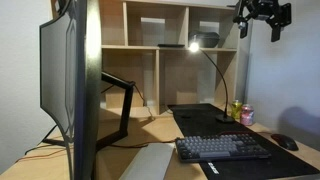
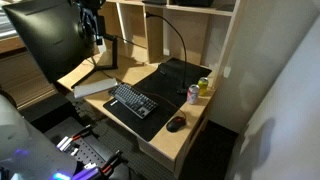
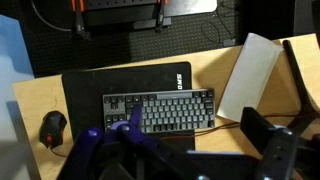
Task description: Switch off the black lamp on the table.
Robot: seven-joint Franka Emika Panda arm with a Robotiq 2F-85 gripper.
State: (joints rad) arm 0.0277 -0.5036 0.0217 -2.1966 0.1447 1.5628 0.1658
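Note:
The black lamp (image 1: 214, 75) stands at the back of the table (image 1: 155, 128), its base on the black desk mat. Its thin stem curves up to a flat head in front of the shelf, and the head glows. The lamp also shows in an exterior view (image 2: 178, 40). My gripper (image 1: 263, 16) hangs high above the table, away from the lamp and touching nothing. It also shows in an exterior view (image 2: 93, 25). In the wrist view its fingers (image 3: 200, 150) stand wide apart and empty, above the keyboard (image 3: 160, 110). The lamp is out of the wrist view.
A big monitor (image 1: 70, 80) on a black arm stands at one side. On the mat lies a keyboard (image 1: 222, 148) and beside the mat a mouse (image 1: 287, 143), with two cans (image 1: 241, 112) near the lamp base. A white sheet (image 3: 250, 75) lies beside the mat. A wooden cubby shelf (image 1: 160, 45) stands behind.

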